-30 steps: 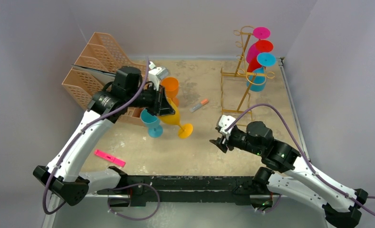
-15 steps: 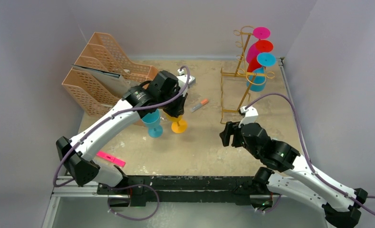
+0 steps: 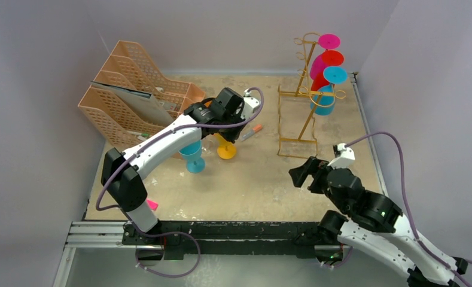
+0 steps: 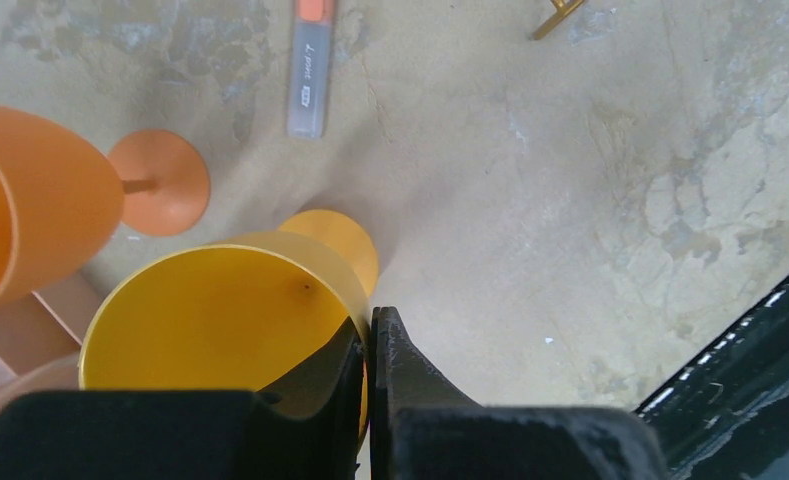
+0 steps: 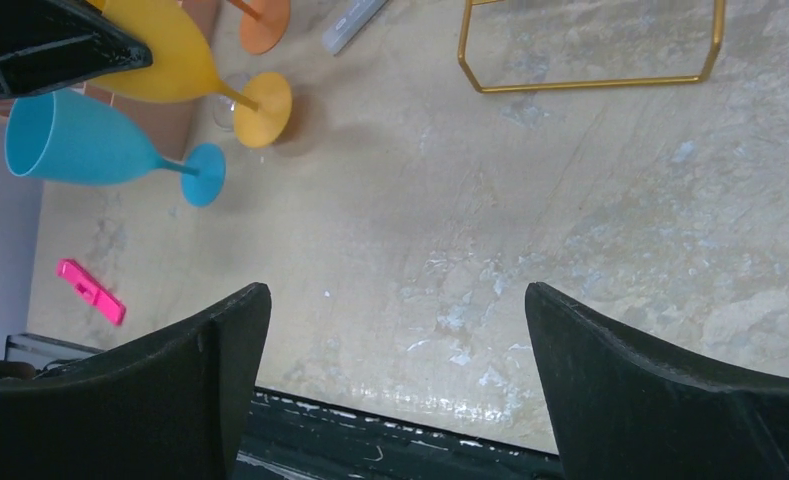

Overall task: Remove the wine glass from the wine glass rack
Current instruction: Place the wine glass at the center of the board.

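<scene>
Now left gripper (image 4: 370, 335) pinches empty yellow glass (image 4: 210, 320) rim, seemingly; right gripper (image 5: 395, 295) wide.

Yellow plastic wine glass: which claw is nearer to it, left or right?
Left. The left claw is shut on the rim of the yellow plastic wine glass. The right claw is open and apart from it, over the near right part of the table.

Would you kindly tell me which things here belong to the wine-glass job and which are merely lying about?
Job: wine glass rack, hung glasses, yellow glass pinched by left gripper.
Lying about: file organiser, pink marker, grey pen.
</scene>
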